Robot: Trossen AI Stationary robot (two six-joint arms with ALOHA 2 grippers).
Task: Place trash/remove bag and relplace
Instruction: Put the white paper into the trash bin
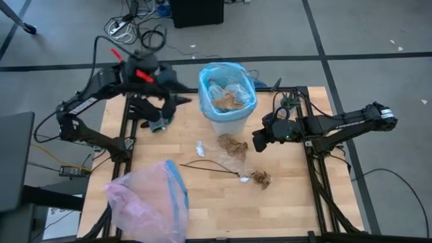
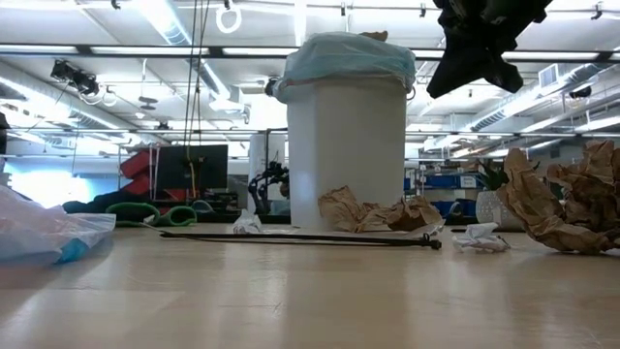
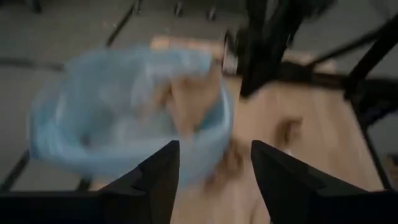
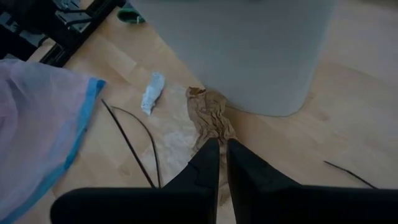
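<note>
The right gripper (image 4: 222,155), fingers pressed together, hangs over a crumpled brown paper clump (image 4: 210,115) beside the white bin (image 4: 249,50); the left gripper (image 3: 214,162) hovers spread.

Pale wooden worktop (image 1: 202,196) on a black frame. Pink translucent bag with a blue rim band (image 1: 145,199) lies crumpled at the front left corner, partly over the edge. White bin (image 2: 346,155) stands upright near the back centre. Grey floor around, crossed by dark tape lines; cables (image 1: 135,30) tangled beyond the back edge.
</note>
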